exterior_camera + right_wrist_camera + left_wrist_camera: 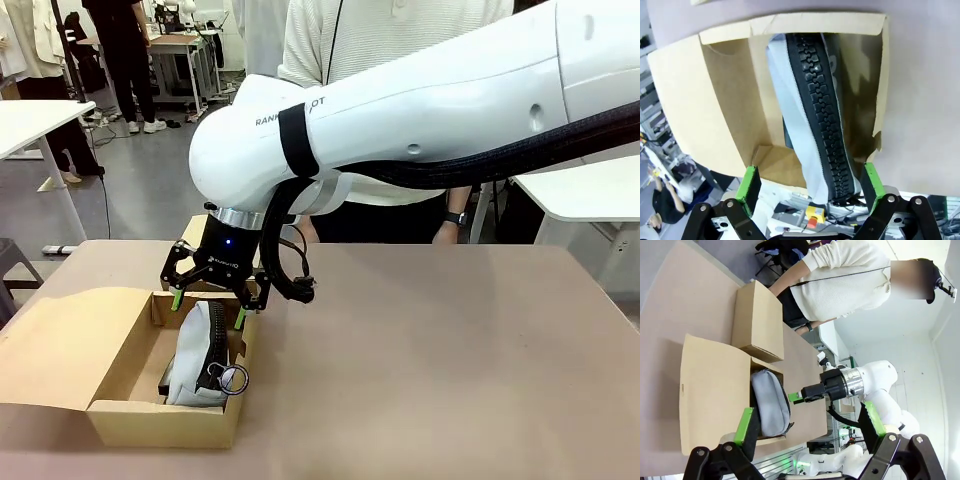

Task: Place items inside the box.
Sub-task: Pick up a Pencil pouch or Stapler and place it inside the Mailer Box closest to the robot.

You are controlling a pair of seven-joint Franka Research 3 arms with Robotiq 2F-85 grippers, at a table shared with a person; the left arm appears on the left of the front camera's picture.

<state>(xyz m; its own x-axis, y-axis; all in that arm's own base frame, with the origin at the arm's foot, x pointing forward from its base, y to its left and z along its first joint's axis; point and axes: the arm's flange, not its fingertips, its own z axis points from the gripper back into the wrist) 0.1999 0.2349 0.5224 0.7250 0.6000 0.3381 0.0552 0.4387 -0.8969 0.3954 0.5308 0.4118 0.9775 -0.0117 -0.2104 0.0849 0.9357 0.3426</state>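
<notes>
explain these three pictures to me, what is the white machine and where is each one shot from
It is a two-armed robot at a brown table, with a person standing opposite. The front picture looks across the table from the robot's side. The other two come from a camera on each wrist. The right arm's fingers hang open over a cardboard box, either side of a grey pencil case inside it. The left arm's fingers are open too, holding nothing.

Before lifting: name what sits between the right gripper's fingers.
The grey pencil case, zipper up, standing in the box; right wrist view shows it.
</notes>
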